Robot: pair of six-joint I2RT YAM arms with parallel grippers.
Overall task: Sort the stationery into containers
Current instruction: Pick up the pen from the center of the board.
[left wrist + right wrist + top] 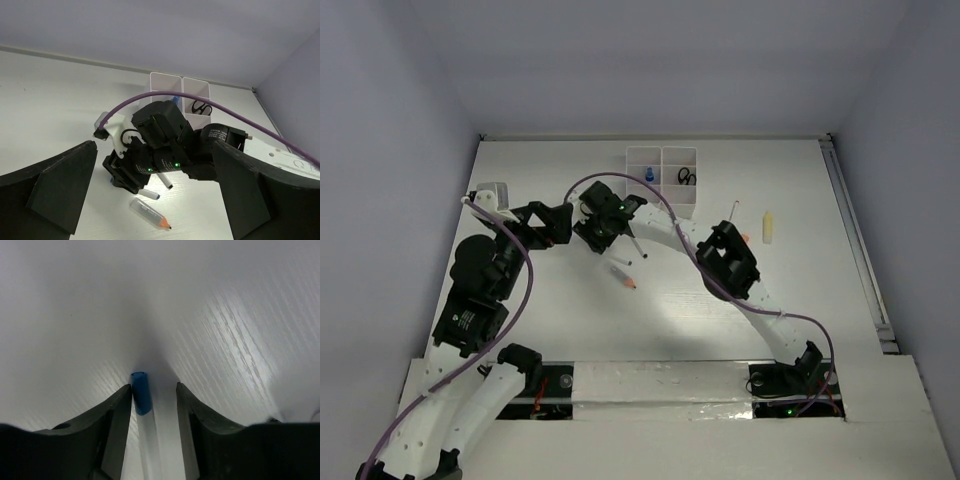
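Note:
The top view shows the containers (662, 180), a white tray at the back, with a blue item in one compartment and black scissors (687, 178) in another. My right gripper (154, 386) is down at the table, partly open and closing. A white pen with a blue cap (141, 392) lies between its fingers, against the left finger and with a gap to the right one. Beside it lie a black-capped pen (166, 181) and a clear tube with an orange tip (150, 214). My left gripper (154, 150) is wide open, holds nothing, and faces the right gripper (608, 240) from the left.
A cream tube (769, 227) and a thin white pen (732, 213) lie at the right, behind the right arm's elbow (725, 255). A purple cable (200, 100) arches over the right wrist. The walls stand close behind the tray.

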